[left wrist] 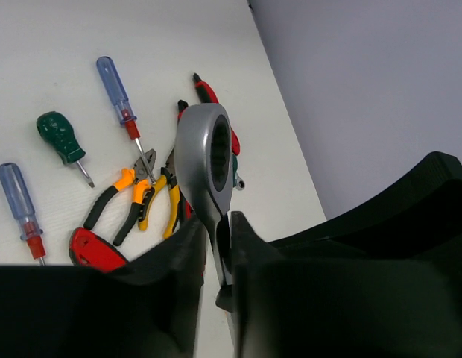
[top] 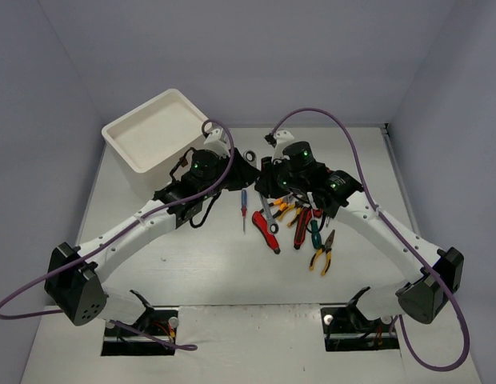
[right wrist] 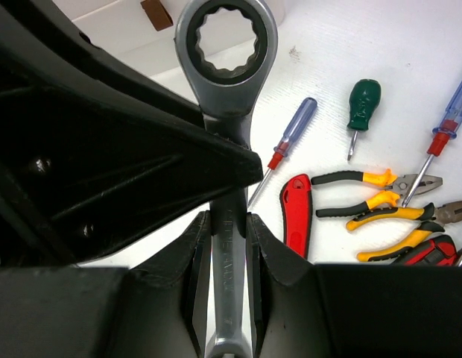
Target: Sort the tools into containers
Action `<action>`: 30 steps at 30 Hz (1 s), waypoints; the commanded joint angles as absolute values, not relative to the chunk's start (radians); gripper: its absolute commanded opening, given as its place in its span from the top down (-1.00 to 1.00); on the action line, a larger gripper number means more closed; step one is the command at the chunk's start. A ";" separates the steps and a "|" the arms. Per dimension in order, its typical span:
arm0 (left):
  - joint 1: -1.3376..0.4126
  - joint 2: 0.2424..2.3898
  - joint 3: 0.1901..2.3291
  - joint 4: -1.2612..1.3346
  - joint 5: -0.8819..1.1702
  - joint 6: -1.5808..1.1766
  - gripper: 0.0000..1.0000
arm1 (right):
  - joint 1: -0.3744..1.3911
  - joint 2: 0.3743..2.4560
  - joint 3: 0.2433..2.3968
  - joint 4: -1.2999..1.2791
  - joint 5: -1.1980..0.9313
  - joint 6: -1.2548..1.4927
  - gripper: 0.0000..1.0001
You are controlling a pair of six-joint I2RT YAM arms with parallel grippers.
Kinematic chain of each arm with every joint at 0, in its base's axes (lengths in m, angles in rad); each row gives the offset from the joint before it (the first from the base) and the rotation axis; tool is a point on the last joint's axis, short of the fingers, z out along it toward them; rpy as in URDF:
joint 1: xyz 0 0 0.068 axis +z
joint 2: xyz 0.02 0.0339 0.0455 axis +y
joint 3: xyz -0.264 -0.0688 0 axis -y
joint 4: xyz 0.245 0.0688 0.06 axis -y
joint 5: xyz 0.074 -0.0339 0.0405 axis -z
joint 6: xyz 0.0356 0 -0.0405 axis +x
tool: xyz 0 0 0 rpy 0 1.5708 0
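Pinching one silver wrench (right wrist: pixel 226 37) between both of my pincers, I hold it in the air just to the right of the white box (top: pixel 156 128). My right pincer (right wrist: pixel 229 246) is pressed onto the lower part of the wrench's handle, one finger on each side. My left pincer (left wrist: pixel 218 240) is pressed onto the same handle closer to the ring end, and the ring sticks out past its fingertips. Seen from above, the two pincers meet nose to nose just right of the box, and the ring of the wrench shows beside them.

The other tools lie on the counter (top: pixel 200 264), all to the right of the box and nearer to my bases than it is. Closest to the box is a blue screwdriver (top: pixel 243 210), lying alone. Farther right of the box comes a red cutter (top: pixel 266 224), then a green screwdriver (top: pixel 314 234), then yellow-and-black pliers (top: pixel 322 254), farthest from the box. More tools are bunched under my right arm, partly hidden. A shallow rimmed tray forms the top of the box.
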State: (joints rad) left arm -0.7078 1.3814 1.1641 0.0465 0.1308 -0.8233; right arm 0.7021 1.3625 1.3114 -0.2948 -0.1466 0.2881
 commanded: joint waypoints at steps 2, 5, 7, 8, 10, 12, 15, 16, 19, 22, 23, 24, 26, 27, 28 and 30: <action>-0.713 1.372 1.183 0.172 0.191 -0.821 0.95 | 0.704 1.308 1.328 -0.161 -0.177 0.306 1.00; -0.713 1.360 1.183 0.178 0.194 -0.792 1.00 | 0.705 1.305 1.323 -0.157 -0.161 0.307 1.00; -0.712 1.342 1.182 0.177 0.190 -0.766 1.00 | 0.704 1.303 1.323 -0.158 -0.147 0.307 0.98; -0.710 1.332 1.181 0.176 0.187 -0.752 1.00 | 0.704 1.301 1.324 -0.158 -0.139 0.307 0.87; -0.701 1.314 1.183 0.171 0.181 -0.724 1.00 | 0.704 1.294 1.324 -0.158 -0.120 0.306 0.49; -0.681 1.301 1.202 0.138 0.177 -0.687 1.00 | 0.702 1.281 1.326 -0.160 -0.102 0.303 -0.06; -0.650 1.287 1.291 -0.031 0.150 -0.587 1.00 | 0.696 1.250 1.310 -0.163 -0.084 0.295 -0.43; -0.640 1.285 1.335 -0.082 0.131 -0.540 1.00 | 0.692 1.237 1.301 -0.164 -0.080 0.292 -0.52; -0.614 1.280 1.469 -0.239 0.081 -0.397 1.00 | 0.687 1.198 1.267 -0.172 -0.064 0.282 -0.67; -0.608 1.296 1.616 -0.377 -0.027 -0.227 1.00 | 0.679 1.164 1.224 -0.182 -0.044 0.276 -0.70; -0.606 1.304 1.659 -0.413 -0.078 -0.171 1.00 | 0.676 1.155 1.211 -0.186 -0.042 0.274 -0.71; -0.605 1.311 1.695 -0.451 -0.138 -0.123 1.00 | 0.674 1.147 1.201 -0.192 -0.040 0.272 -0.71; -0.604 1.328 1.752 -0.467 -0.202 -0.014 1.00 | 0.664 1.133 1.179 -0.200 -0.039 0.266 -0.71; -0.603 1.335 1.773 -0.465 -0.258 0.040 1.00 | 0.660 1.127 1.168 -0.201 -0.040 0.263 -0.71; -0.603 1.342 1.787 -0.462 -0.293 0.106 1.00 | 0.657 1.124 1.162 -0.202 -0.042 0.260 -0.71; -0.603 1.369 1.821 -0.431 -0.357 0.208 1.00 | 0.649 1.114 1.142 -0.204 -0.047 0.259 -0.71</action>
